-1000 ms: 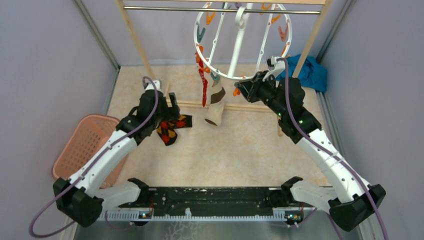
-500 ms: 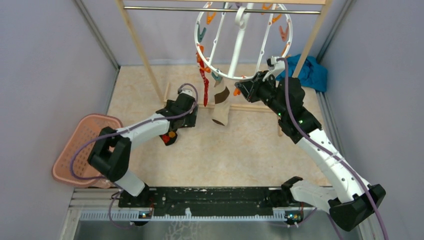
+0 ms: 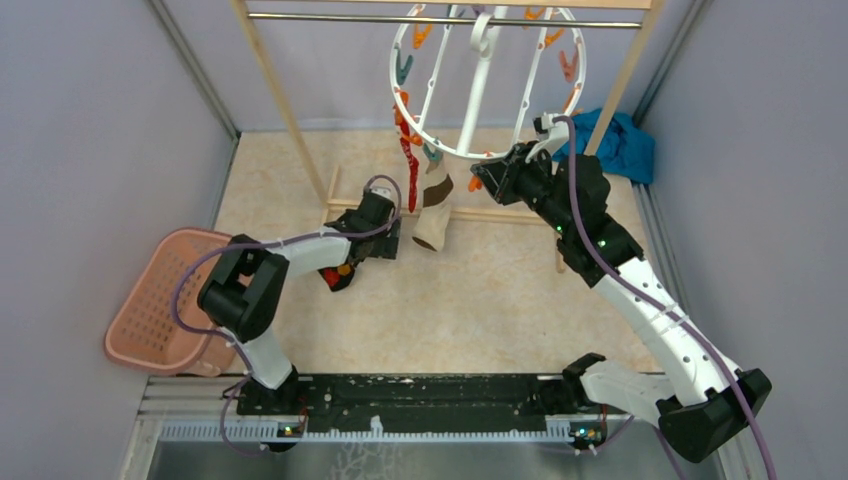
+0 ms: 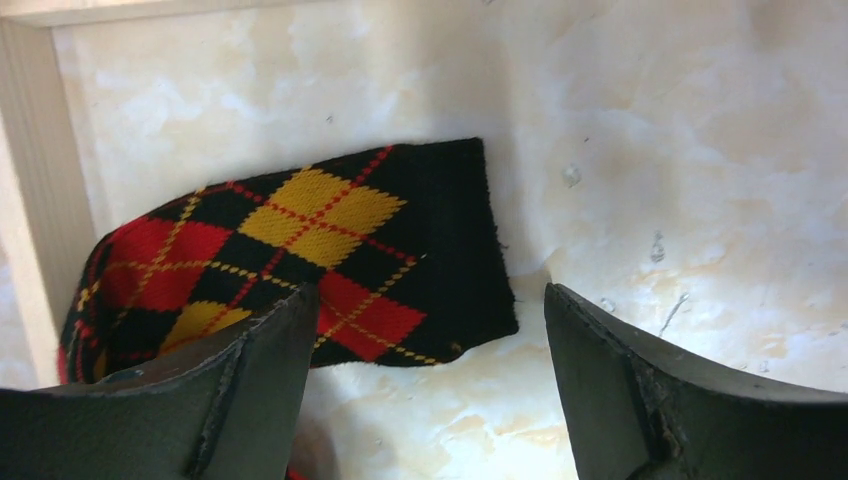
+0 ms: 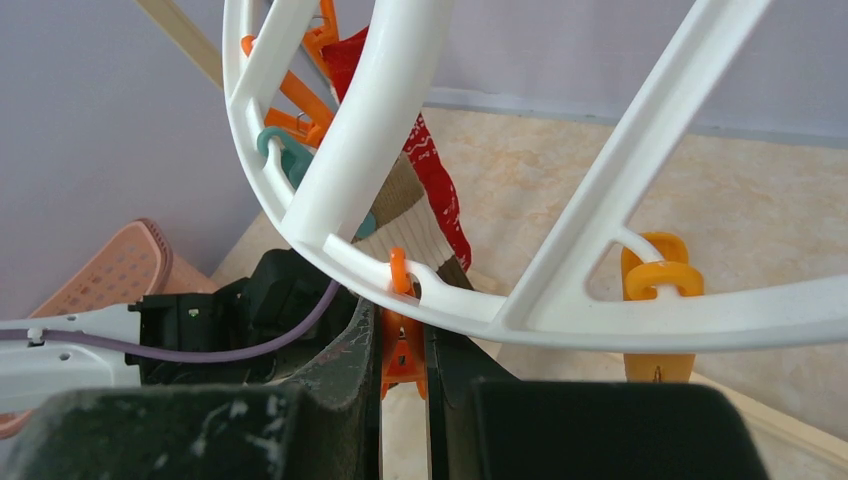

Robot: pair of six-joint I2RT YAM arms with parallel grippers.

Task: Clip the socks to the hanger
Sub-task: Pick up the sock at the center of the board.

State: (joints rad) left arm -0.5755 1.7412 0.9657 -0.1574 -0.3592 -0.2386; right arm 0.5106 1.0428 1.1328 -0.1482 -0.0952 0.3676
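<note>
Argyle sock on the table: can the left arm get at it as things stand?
Probably yes: the left gripper hangs open just above the argyle sock, with nothing lying between them.

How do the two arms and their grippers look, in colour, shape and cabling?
Both the left arm and the right arm have white tube-like links joined by bulky black joints. A purple cable loops loosely along each arm. Small green lights glow on the right arm. The left gripper and right gripper have two thick black fingers with scuffed, pale edges.
</note>
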